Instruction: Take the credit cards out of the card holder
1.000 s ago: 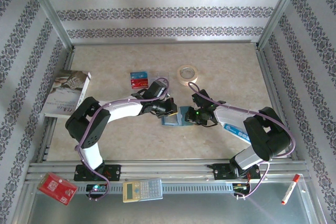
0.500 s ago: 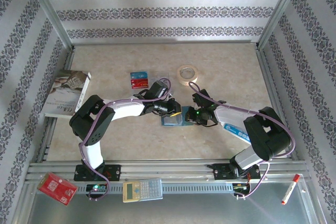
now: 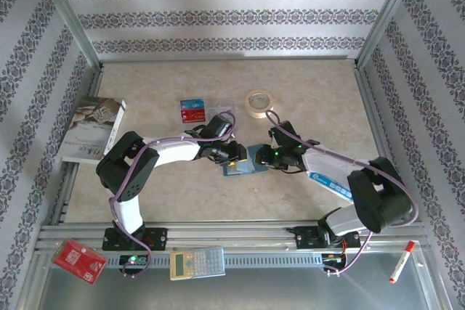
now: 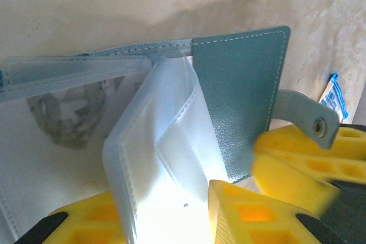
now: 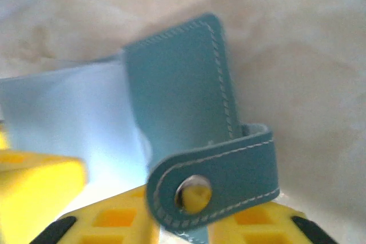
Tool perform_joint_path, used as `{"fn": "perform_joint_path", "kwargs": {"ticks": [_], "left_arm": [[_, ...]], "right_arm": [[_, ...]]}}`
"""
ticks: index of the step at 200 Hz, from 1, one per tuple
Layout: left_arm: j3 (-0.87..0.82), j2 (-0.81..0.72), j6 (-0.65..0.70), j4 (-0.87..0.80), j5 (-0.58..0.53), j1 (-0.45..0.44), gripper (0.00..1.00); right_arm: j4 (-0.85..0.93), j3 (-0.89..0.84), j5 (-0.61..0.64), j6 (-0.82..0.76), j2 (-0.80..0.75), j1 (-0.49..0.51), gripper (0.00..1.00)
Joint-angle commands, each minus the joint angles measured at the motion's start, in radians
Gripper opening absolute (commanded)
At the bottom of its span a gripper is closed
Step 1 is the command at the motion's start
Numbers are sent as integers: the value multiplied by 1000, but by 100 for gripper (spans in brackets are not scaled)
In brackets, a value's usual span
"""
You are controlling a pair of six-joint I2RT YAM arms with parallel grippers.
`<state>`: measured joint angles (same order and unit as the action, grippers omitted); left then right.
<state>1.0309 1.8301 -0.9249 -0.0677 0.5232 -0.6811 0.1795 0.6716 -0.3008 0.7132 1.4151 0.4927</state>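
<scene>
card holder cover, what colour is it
The card holder is dusty teal-blue with pale stitching along its edges; the right wrist view shows it best.

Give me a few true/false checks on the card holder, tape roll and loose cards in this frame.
1. The card holder lies between the left gripper and the right gripper. True.
2. The card holder is snapped shut. False: it is open, with its clear sleeves fanned out and its snap strap loose.
3. The tape roll rests on the book. False: it lies on the table, apart from the book.
4. A blue card and a red card lie side by side on the table. True.
</scene>
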Motion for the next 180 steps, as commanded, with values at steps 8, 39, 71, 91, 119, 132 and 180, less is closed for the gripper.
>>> {"fn": "perform_joint_path", "kwargs": {"ticks": [8, 39, 71, 91, 119, 132, 180], "left_arm": [[24, -20, 15, -15, 11, -1, 32], [19, -47, 13, -23, -2, 0, 32], [11, -77, 5, -13, -5, 5, 33], [11, -88, 3, -12, -6, 8, 33], [5, -91, -5, -6, -5, 12, 27], [4, -94, -12, 0, -3, 13, 24], [8, -105, 1, -4, -14, 26, 24]], "right_arm": [[-40, -12, -73, -58, -62, -4, 40], [-64, -15, -119, -65, -39, 6, 45], [-92, -5, -138, -65, -3, 42, 44], [-99, -7, -137, -68, 18, 55, 44], [-138, -29, -158, -63, 23, 56, 44], [-149, -40, -173, -70, 17, 56, 44], [-160, -87, -173, -77, -16, 40, 43]]}}
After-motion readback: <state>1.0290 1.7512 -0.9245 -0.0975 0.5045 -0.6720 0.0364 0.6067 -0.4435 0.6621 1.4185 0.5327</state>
